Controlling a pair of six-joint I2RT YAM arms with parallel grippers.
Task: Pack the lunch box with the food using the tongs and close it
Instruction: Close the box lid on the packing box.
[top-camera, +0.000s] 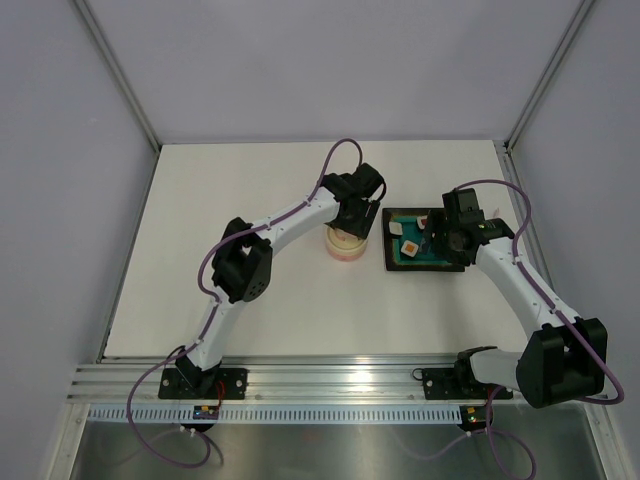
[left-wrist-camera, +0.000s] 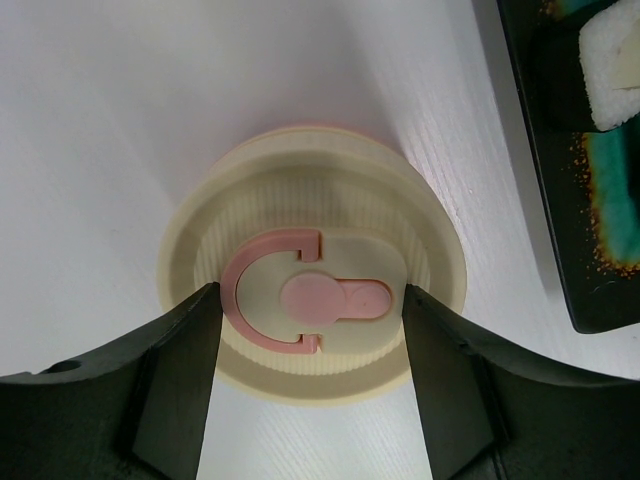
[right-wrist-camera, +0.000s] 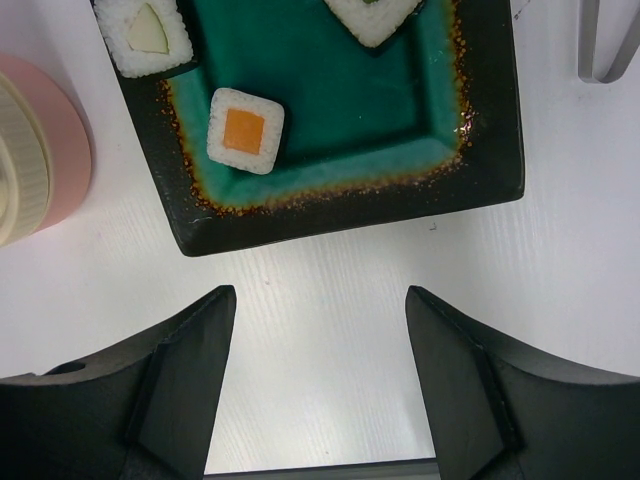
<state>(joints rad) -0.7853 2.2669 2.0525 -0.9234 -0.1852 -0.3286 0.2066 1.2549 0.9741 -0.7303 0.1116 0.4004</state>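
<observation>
One gripper open; lunch box (right-wrist-camera: 65, 140) lidded.
You are seeing the left gripper (left-wrist-camera: 310, 292) gripping the handle of the cream lid (left-wrist-camera: 300, 190) sitting on the pink lunch box beside the tray (right-wrist-camera: 480, 180). The right gripper (right-wrist-camera: 320, 295) is hanging, jaws apart, over the table (right-wrist-camera: 330, 260) just beside that tray, where three sushi pieces (right-wrist-camera: 245, 130) are lying. Tongs (right-wrist-camera: 588, 40) are lying by the tray's corner, only one end showing.

Left gripper (left-wrist-camera: 308, 300) closed on the cream lid's handle, fingers at its 9 and 3 o'clock. Pink curl mark is centred on the lid. A sliver of the pink lunch box (left-wrist-camera: 300, 127) shows at 12. On the white table (left-wrist-camera: 130, 120), a dark teal tray (left-wrist-camera: 560, 200) runs along the frame edge at 3, with a white food piece (left-wrist-camera: 612, 75) at 1.
</observation>
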